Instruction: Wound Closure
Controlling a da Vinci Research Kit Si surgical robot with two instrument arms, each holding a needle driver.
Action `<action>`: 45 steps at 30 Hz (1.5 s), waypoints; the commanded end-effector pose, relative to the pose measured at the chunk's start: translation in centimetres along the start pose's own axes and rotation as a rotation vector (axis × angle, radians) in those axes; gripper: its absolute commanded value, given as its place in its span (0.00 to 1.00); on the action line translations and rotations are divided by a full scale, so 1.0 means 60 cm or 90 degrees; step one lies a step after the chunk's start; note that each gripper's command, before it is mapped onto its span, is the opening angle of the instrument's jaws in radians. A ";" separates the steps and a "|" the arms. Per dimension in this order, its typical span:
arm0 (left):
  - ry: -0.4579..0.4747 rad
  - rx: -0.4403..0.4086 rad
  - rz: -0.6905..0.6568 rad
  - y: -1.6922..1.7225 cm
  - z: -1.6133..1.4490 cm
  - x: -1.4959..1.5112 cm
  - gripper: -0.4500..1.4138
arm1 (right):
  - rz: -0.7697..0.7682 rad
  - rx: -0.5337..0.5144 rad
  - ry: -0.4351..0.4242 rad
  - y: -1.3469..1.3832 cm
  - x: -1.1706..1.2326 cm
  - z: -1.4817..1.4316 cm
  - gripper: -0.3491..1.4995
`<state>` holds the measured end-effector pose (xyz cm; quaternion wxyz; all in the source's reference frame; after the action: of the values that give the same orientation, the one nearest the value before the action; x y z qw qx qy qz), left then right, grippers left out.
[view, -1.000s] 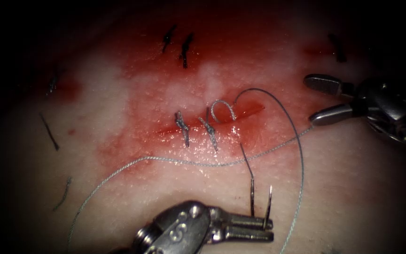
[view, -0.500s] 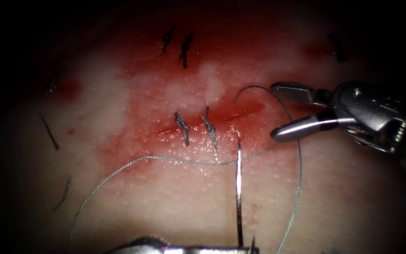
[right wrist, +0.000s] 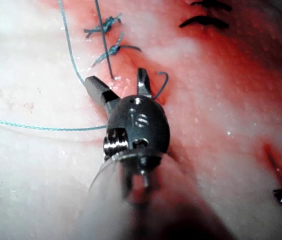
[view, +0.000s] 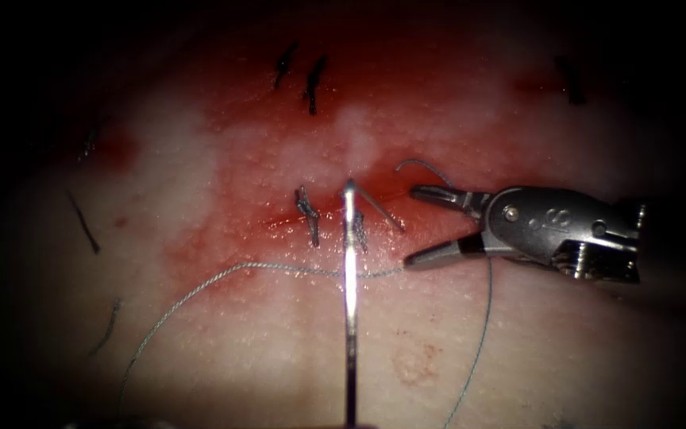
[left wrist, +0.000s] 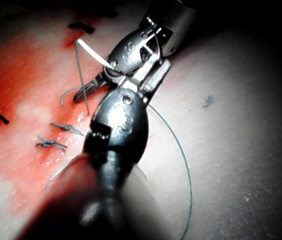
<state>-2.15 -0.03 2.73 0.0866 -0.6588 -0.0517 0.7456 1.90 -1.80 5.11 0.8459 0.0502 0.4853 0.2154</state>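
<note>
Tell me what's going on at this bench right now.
Bench suturing on the pale, red-stained pork tissue. The left arm's needle driver has its jaws shut on the curved steel needle, gripping it away from the point. The needle looks free of the tissue, its thread end over the cut, by two knotted stitches. The right arm's needle driver holds nothing, jaws open beside the spot where the needle's thread enters the tissue. Grey thread lies across the tissue.
</note>
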 end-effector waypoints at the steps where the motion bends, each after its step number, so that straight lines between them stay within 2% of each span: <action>1: -0.001 0.001 -0.001 -0.0001 0.0010 -0.0009 0.00 | 0.001 0.003 0.002 -0.0013 -0.0001 0.0023 0.63; 4: -0.001 0.001 -0.002 -0.0001 0.0009 -0.0008 0.00 | -0.003 0.006 -0.001 -0.0018 0.0001 0.0034 0.35; 5: -0.001 0.001 -0.002 -0.0001 0.0009 -0.0007 0.00 | -0.007 0.006 -0.005 -0.0019 0.0001 0.0036 0.24; 6: 0.000 0.002 -0.003 -0.0001 0.0008 -0.0006 0.00 | -0.016 0.007 -0.008 -0.0020 0.0000 0.0037 0.05; 7: 0.003 0.003 -0.004 -0.0004 0.0004 -0.0006 0.00 | -0.025 0.005 -0.012 -0.0022 -0.0003 0.0033 0.00; 11: 0.019 0.016 -0.009 -0.0025 -0.0016 -0.0015 0.00 | -0.061 -0.034 -0.030 -0.0031 -0.0005 0.0007 0.00; 16: 0.017 0.065 -0.014 -0.0074 -0.0043 -0.0064 0.00 | -0.054 -0.005 -0.032 -0.0068 0.0016 -0.0008 0.00; 18: 0.000 0.093 -0.011 -0.0101 -0.0054 -0.0107 0.00 | -0.052 0.015 -0.038 -0.0105 0.0033 -0.0017 0.00; 25: -0.039 0.132 0.009 -0.0132 -0.0063 -0.0194 0.00 | -0.047 0.047 -0.035 -0.0203 0.0101 -0.0057 0.00; 29: -0.049 0.147 0.003 -0.0129 -0.0065 -0.0220 0.00 | -0.036 0.064 -0.035 -0.0271 0.0147 -0.0072 0.00; 32: -0.050 0.153 -0.002 -0.0095 -0.0075 -0.0233 0.00 | -0.025 0.091 -0.043 -0.0348 0.0187 -0.0075 0.00; 34: -0.053 0.154 -0.003 -0.0082 -0.0085 -0.0233 0.00 | -0.024 0.108 -0.036 -0.0384 0.0209 -0.0070 0.00; 36: -0.055 0.155 -0.005 -0.0086 -0.0091 -0.0230 0.00 | -0.020 0.104 -0.028 -0.0391 0.0224 -0.0062 0.00; 37: -0.056 0.154 -0.009 -0.0095 -0.0100 -0.0227 0.00 | -0.012 0.096 -0.014 -0.0381 0.0232 -0.0058 0.30; 38: -0.056 0.153 -0.011 -0.0100 -0.0103 -0.0225 0.00 | -0.009 0.085 -0.005 -0.0368 0.0235 -0.0057 0.50; 40: -0.057 0.158 -0.018 -0.0118 -0.0116 -0.0219 0.00 | -0.016 0.049 -0.006 -0.0330 0.0234 -0.0062 0.79; 41: -0.057 0.166 -0.022 -0.0131 -0.0126 -0.0217 0.00 | -0.019 0.026 -0.011 -0.0310 0.0227 -0.0069 0.88; 45: -0.063 0.186 -0.025 -0.0146 -0.0146 -0.0219 0.00 | -0.008 0.013 0.005 -0.0266 0.0215 -0.0097 0.77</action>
<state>-0.99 0.53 4.01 0.1959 -0.5970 0.0422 0.7768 2.39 -2.72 3.24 0.8455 0.0559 0.4895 0.2061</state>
